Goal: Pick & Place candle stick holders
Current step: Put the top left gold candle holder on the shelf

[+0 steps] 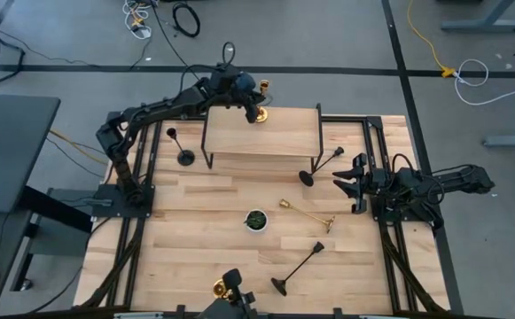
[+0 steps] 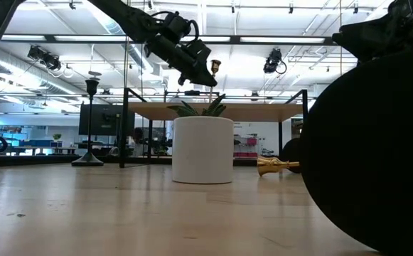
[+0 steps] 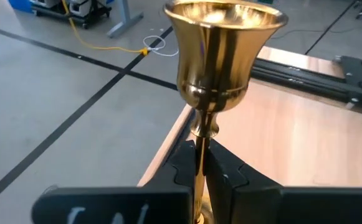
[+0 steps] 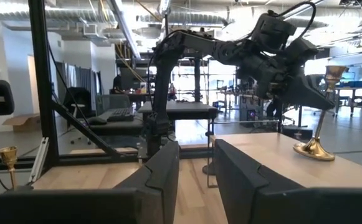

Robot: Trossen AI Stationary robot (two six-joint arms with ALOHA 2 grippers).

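Closest to you in the low view is a big dark round shape (image 2: pixel 369 142), too close and too dark to identify, and it blocks most of that side. Behind it sits the white round bowl (image 2: pixel 202 150) with green contents, with a gold holder (image 2: pixel 277 166) lying on the bench (image 1: pixel 195 239) just beyond. From above, that lying gold holder (image 1: pixel 307 213) runs diagonally, base toward your right arm, cup end near the bowl (image 1: pixel 255 220). A black holder (image 1: pixel 298 266) lies diagonally nearer the front edge, base toward the front. Another gold holder (image 1: pixel 222 287) shows at the front edge, partly behind dark camera gear. On the left, a black holder (image 1: pixel 181 146) stands upright beside the raised wooden shelf (image 1: pixel 261 135). At the shelf's right leg a third black holder (image 1: pixel 321 166) leans or lies with its base toward the shelf. Your left gripper (image 1: pixel 253 104) is at the shelf's far edge with its fingers (image 3: pixel 227 176) clamped on the thin stem of a gold candle stick holder (image 3: pixel 221 59). That one stands upright with its long axis vertical, cup on top, and its base (image 4: pixel 313 150) on the shelf top. Your right gripper (image 1: pixel 344 176) waits at the bench's right side, near the leaning black holder, with its fingers (image 4: pixel 159 174) apart and nothing between them.
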